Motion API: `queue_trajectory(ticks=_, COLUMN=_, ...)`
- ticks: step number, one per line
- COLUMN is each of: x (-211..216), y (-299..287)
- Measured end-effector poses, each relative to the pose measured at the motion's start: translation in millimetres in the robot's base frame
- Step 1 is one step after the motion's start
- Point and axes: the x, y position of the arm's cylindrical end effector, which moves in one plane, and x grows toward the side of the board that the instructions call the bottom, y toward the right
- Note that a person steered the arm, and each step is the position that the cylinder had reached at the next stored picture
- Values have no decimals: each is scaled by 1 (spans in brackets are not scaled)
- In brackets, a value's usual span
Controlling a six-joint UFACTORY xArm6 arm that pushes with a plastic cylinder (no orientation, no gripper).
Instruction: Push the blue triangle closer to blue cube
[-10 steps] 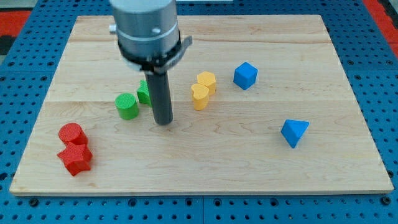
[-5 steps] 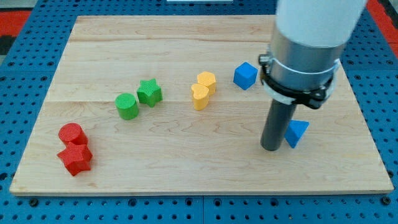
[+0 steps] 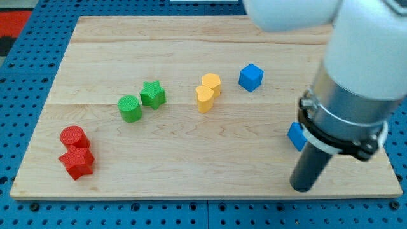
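The blue cube [image 3: 251, 77] sits on the wooden board [image 3: 191, 152] right of centre, toward the view's top. The blue triangle [image 3: 294, 135] lies lower right of it and is partly hidden behind the arm; its left part shows. My tip [image 3: 303, 188] rests near the board's bottom edge, just below the blue triangle and slightly to its right. I cannot tell whether the rod touches the triangle.
A yellow pair of blocks [image 3: 208, 92] sits left of the blue cube. A green star [image 3: 152, 94] and green cylinder [image 3: 130, 108] lie further left. A red cylinder [image 3: 72, 137] and red star [image 3: 77, 163] sit at the lower left.
My tip swept from the green blocks rightward across the board, passed the blue triangle's left side, and now sits lower, below it. The blocks look unmoved.
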Motion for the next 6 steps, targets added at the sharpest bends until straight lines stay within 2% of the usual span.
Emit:
queue_trajectory(ticks=2, x=3, y=30)
queue_trajectory(ticks=3, x=-31, y=36)
queue_trajectory(ticks=6, x=-93, y=31)
